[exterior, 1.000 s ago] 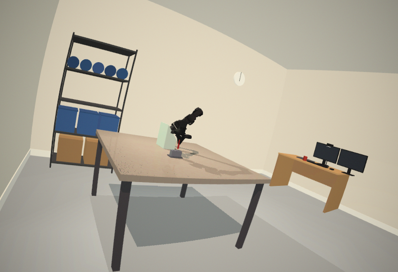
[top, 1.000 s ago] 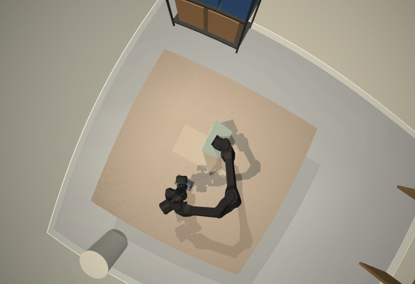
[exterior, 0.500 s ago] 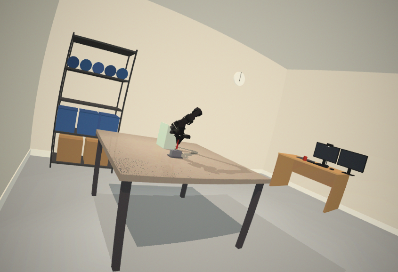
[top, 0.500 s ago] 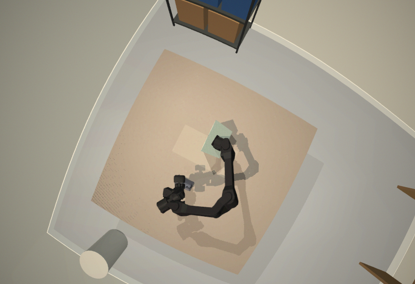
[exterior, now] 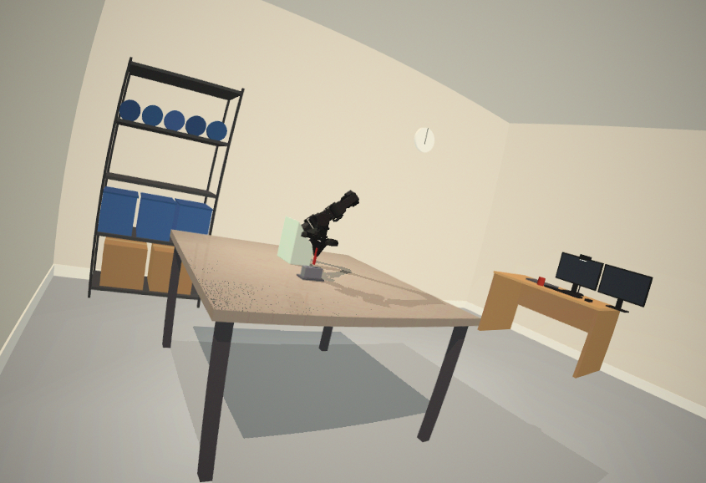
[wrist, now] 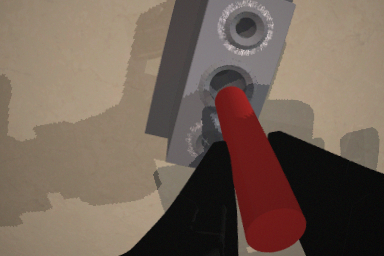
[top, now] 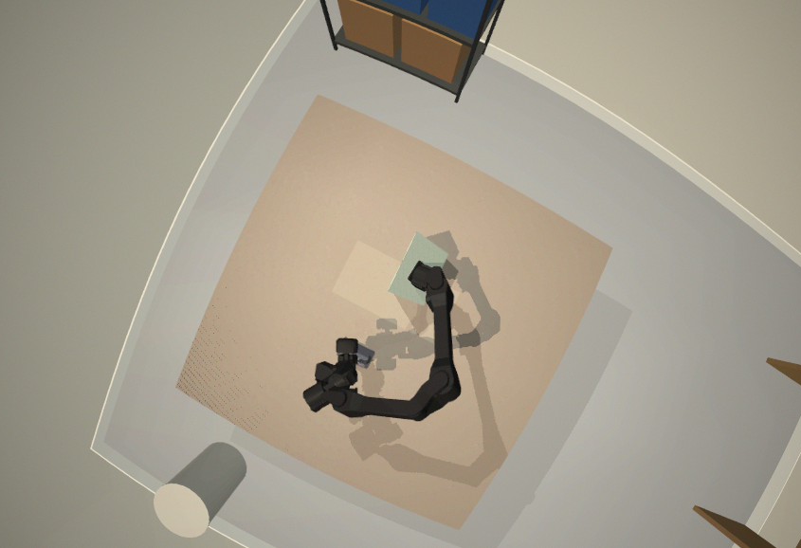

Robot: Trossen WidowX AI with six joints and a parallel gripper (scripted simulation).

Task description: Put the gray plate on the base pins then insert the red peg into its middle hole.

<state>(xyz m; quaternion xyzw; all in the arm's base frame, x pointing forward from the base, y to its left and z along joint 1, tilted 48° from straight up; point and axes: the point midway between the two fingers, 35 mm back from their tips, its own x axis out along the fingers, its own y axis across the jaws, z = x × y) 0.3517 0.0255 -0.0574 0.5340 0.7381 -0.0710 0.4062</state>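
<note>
Tabletop (top: pixel 272 212) (exterior: pixel 262 284) (wrist: pixel 75 28) edges well apart from claw (top: pixel 347 363) (exterior: pixel 317 250) (wrist: pixel 247 150)

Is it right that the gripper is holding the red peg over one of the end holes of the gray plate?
Not quite: the wrist view shows the lower end of the red peg at the plate's middle hole, not an end one. The gripper is indeed holding the peg over the gray plate.
</note>
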